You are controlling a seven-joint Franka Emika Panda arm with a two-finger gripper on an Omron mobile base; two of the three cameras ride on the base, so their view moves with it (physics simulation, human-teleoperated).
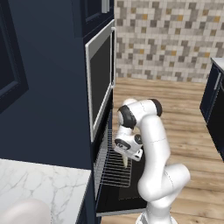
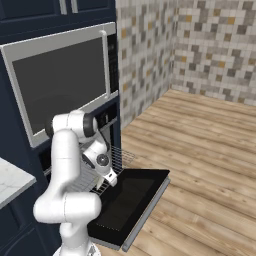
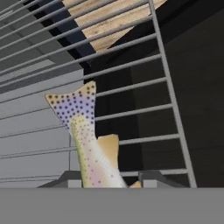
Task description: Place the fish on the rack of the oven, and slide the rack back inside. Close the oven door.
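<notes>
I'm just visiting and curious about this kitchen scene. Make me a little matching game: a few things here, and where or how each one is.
Things:
1. fish
2. rack
3. oven door
4. gripper

States:
A. dropped open, lying flat
B. pulled out of the oven
C. shut on the fish
D. hanging over the wire bars, tail pointing away from the hand

Pairs: 1-D, 2-B, 3-A, 4-C

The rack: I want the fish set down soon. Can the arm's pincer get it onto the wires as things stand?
Probably yes. The pincer, shut on the fish, hangs right over the pulled-out rack, with the oven door dropped open and nothing between.
</notes>
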